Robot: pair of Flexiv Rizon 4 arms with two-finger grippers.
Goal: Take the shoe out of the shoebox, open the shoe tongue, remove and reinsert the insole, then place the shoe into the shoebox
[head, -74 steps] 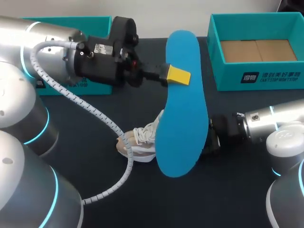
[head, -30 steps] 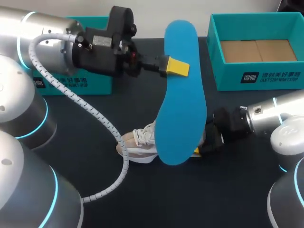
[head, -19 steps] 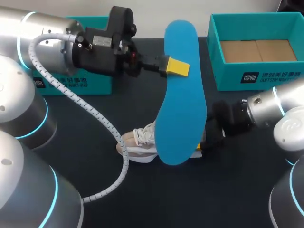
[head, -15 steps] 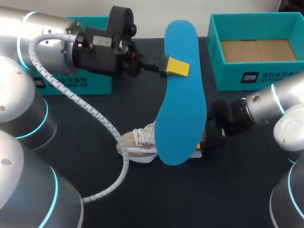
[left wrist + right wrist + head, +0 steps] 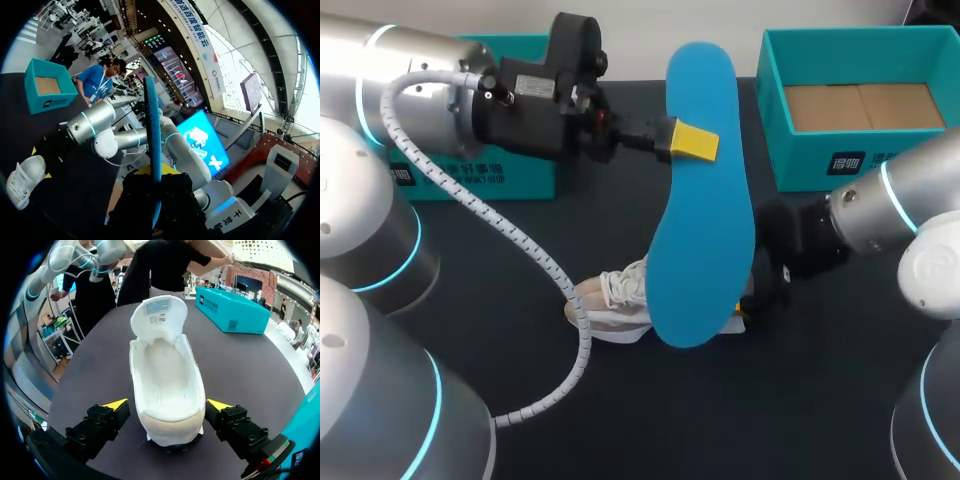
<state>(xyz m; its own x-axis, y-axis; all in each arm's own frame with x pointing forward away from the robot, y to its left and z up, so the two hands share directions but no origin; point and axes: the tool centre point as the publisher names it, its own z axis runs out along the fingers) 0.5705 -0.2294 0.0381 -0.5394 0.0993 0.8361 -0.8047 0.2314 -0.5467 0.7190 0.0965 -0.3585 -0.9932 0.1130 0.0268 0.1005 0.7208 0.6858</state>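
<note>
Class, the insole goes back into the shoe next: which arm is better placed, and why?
Left. The left pincer grips the blue insole above the white shoe, whose tongue is folded back. The right pincer is open astride the heel, suited to steadying.

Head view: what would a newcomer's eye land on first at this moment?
The big blue insole, pinched by the left gripper and held above the middle of the table, dominates. Beneath it on the table lies the white shoe, tongue folded open, its heel between the open fingers of the right gripper. An open teal shoebox sits at the far right.
</note>
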